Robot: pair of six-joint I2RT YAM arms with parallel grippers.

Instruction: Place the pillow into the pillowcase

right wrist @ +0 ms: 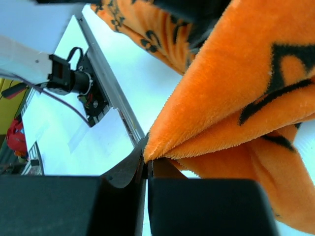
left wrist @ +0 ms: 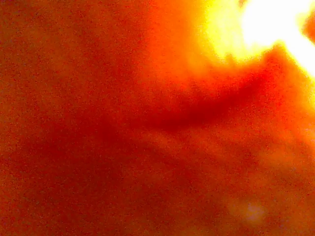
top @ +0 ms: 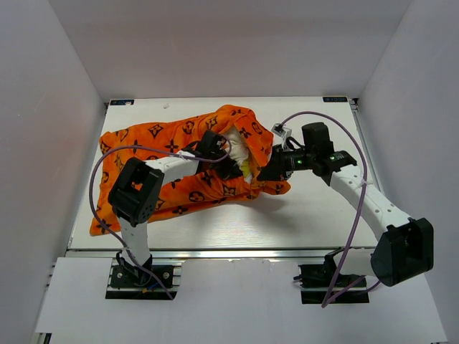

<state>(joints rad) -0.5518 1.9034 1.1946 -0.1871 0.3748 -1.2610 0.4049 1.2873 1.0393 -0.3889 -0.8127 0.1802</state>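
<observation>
Bright orange monogrammed fabric pillowcase (top: 165, 168) stretched left to right across white table (top: 301, 215), mouth facing right, cream foam pillow (top: 237, 152) showing inside. Mouth's edge pinched tight in right gripper (right wrist: 146, 164), plain only from its wrist. Buried in that mouth, left gripper (top: 224, 169), grip unreadable: wrist view all orange blur.

Bright overhead — left wrist blurred, glaring

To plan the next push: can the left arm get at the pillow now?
Probably yes. The left gripper sits at the mouth of the pillowcase, right beside the exposed white end of the pillow. The right gripper pinches the fabric edge, and nothing visible stands between.
</observation>
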